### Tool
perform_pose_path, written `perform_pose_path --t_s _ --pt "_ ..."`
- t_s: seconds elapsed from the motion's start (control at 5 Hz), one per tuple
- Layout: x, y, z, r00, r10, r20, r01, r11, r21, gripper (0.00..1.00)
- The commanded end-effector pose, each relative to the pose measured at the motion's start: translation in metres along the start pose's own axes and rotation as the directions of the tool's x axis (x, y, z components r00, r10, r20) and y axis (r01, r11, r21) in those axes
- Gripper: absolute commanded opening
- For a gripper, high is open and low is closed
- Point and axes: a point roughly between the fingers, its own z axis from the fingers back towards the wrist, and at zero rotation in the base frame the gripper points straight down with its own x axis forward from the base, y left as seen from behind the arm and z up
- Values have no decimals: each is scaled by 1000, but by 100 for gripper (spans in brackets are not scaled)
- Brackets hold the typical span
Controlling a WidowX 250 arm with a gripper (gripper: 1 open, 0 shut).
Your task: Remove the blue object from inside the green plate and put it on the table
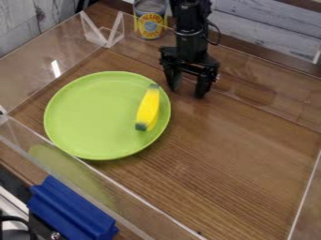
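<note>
Bare table [238,150] lies open right of the green plate [88,117]; acrylic walls [75,173] hem the edges.

Bright, even light with white glare streaks on the glossy table [238,159] and acrylic walls [75,173]; picture small, slightly soft.
</note>
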Motion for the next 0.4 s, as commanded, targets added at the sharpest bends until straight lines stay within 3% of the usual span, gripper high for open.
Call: perform_pose_path --t_s 0.0,0.2 --pt "5 1 17 999 -12 49 12 1000 11 100" --pt "5 2 17 999 -15 50 15 1000 9 0"
